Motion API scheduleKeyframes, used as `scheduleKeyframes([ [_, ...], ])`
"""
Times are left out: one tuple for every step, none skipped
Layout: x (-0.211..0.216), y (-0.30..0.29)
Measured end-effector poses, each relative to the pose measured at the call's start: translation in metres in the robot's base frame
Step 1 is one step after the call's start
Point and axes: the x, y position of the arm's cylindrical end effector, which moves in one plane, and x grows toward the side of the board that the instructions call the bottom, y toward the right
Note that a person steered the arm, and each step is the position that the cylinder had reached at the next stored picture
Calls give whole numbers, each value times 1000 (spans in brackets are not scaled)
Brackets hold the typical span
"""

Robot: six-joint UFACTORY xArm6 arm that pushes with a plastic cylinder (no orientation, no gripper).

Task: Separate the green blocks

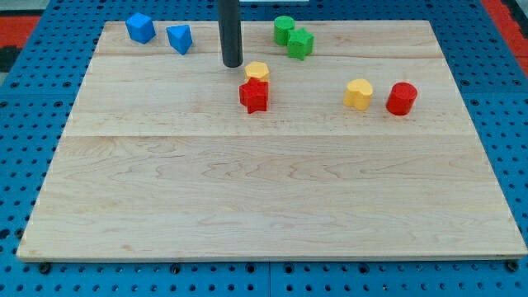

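Observation:
Two green blocks touch each other near the view's top, right of centre: a green round block [284, 29] and a green angular block [300, 43] just below and right of it. My tip [233, 64] is at the end of the dark rod, left of the green pair by about a block's width or two. It stands just above and left of a yellow block [257, 72], close to it.
The yellow block sits right behind a red star-shaped block [254, 96] in the view. A blue cube [140, 27] and a blue wedge [179, 38] lie at the top left. A yellow heart-shaped block [358, 93] and a red cylinder [402, 98] lie at the right. The wooden board [264, 198] rests on a blue pegboard.

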Motion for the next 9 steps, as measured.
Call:
scheduleKeyframes([
  [19,47],
  [39,99],
  [49,134],
  [22,134],
  [-13,147],
  [-14,147],
  [-22,147],
  [-32,147],
  [-44,147],
])
